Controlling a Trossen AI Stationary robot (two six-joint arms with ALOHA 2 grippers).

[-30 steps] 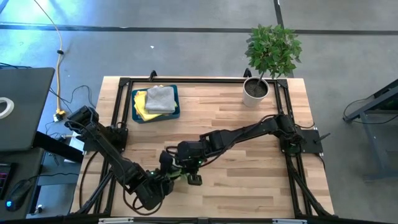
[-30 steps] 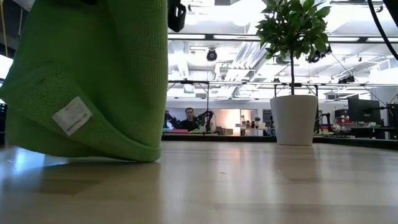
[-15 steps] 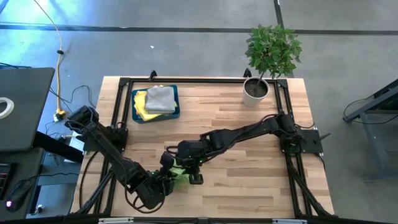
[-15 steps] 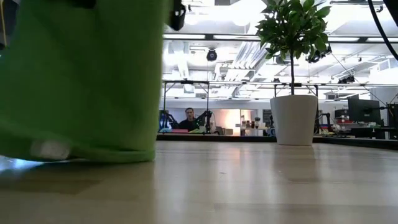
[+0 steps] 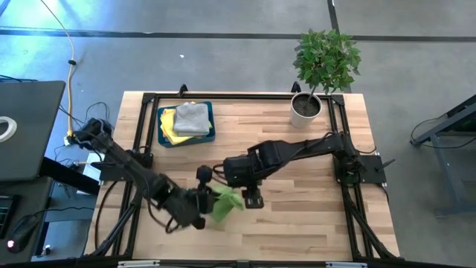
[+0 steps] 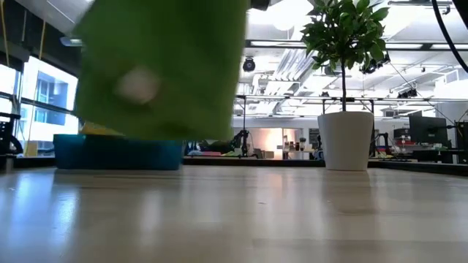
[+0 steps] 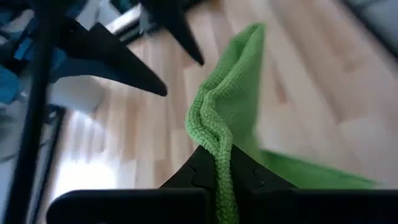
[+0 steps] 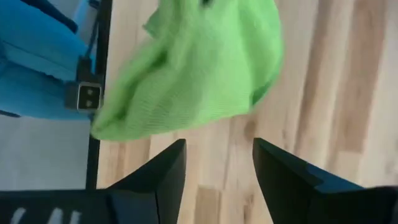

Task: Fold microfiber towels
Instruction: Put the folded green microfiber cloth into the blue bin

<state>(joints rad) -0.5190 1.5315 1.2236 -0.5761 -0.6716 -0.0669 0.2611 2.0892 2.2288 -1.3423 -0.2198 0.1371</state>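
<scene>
A bright green microfiber towel [image 5: 225, 202] hangs bunched from my left gripper [image 5: 204, 201], which is shut on it near the table's front middle. In the low view the towel [image 6: 161, 69] hangs clear of the tabletop. My right gripper [image 5: 251, 196] stands just right of the towel, open, with nothing between its fingers [image 8: 163, 171]; its wrist view shows the green towel [image 8: 193, 68] a little beyond them. A yellow towel [image 5: 169, 126] and a folded grey towel [image 5: 192, 117] lie in the dark teal tray [image 5: 211, 123] at the far left. My left gripper pinches a bunched, doubled-over edge of the green towel [image 7: 217, 155] between its two fingers. The fingers slant downward from the table's left side. The towel stands up in a ridge past the fingertips [image 7: 227, 99] and hangs below them, lifted clear of the table and slack.
A white pot with a green plant [image 5: 306, 108] stands at the far right corner. A black frame [image 5: 149, 97] runs along the table's edges. Bare wood [image 5: 297, 223] lies at the front right. The teal tray [image 6: 117, 150] also shows low on the left of the low view.
The towel's lower end has risen from the tabletop and now hangs clear from my left gripper, which went up and toward the far right. My right gripper has let go of the towel, risen, and drawn away toward the table's right edge.
</scene>
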